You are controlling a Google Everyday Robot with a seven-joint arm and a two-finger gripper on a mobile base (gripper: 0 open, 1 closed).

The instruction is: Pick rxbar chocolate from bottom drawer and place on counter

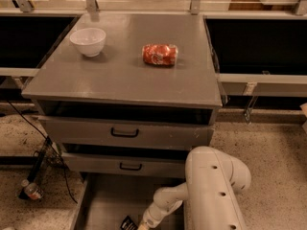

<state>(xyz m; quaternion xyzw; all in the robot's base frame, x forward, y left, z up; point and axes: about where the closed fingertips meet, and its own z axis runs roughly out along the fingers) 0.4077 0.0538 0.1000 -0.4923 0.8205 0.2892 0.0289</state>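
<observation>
The bottom drawer (108,200) is pulled open at the foot of the grey cabinet, showing its plain grey floor. A small black rxbar chocolate (127,223) lies on that floor at the picture's lower edge. My white arm (211,190) reaches down into the drawer from the right. My gripper (142,226) is at the very bottom edge, right beside the bar and mostly cut off. The counter (120,75) is the broad grey cabinet top above.
A white bowl (88,41) stands at the counter's back left and a red soda can (159,54) lies on its side near the middle. Two drawers with black handles (124,133) sit above the open one. Cables and a bottle (31,190) lie on the floor at left.
</observation>
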